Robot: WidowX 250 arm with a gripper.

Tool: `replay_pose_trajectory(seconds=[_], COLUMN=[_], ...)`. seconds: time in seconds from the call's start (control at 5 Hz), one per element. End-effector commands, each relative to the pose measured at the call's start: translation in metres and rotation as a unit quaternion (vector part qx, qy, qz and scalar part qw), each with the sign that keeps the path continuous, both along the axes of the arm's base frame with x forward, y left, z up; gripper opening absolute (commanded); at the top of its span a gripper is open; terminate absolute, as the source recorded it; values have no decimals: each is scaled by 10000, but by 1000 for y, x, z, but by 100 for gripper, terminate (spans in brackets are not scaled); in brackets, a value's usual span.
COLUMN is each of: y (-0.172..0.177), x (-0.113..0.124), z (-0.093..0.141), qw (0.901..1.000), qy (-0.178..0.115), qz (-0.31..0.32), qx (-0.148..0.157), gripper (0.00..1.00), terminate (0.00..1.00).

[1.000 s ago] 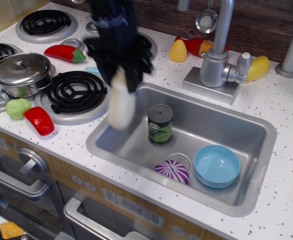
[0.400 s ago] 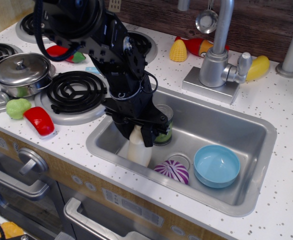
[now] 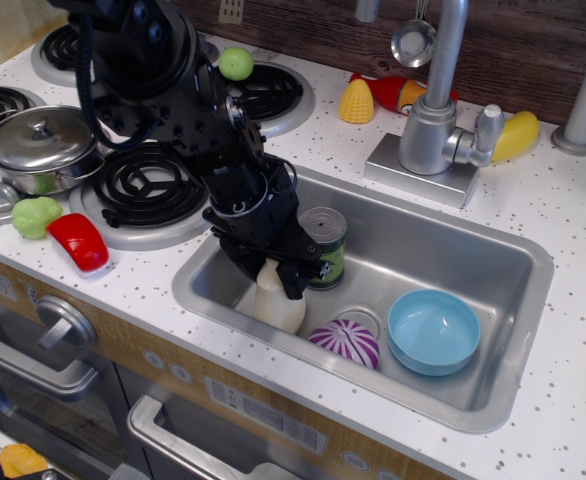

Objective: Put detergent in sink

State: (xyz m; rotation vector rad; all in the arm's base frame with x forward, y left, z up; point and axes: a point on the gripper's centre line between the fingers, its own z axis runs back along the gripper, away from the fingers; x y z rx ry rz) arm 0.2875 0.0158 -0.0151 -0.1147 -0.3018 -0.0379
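Note:
The detergent, a small cream-white bottle, stands upright on the floor of the sink, at its front left. My gripper reaches down into the basin from the upper left. Its black fingers straddle the bottle's neck and seem closed on it. The cap is hidden between them. The bottle's base looks to rest on the steel bottom.
In the sink, a green-labelled can stands just right of my gripper, with a purple-and-white toy vegetable over the drain and a light blue bowl further right. The faucet rises behind. A pot and toy vegetables sit on the stove at left.
The bottle has gone from above the sink's left rim down onto the basin floor. Since then my arm has leaned a little to the left, and the bottle has hardly moved.

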Motion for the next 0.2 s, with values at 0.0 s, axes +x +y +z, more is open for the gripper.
replay_pose_trajectory(seconds=[0.0], y=[4], x=[3], z=[4], qw=[9999], qy=[-136], qz=[-34], qx=[57], gripper=[100], terminate=[100])
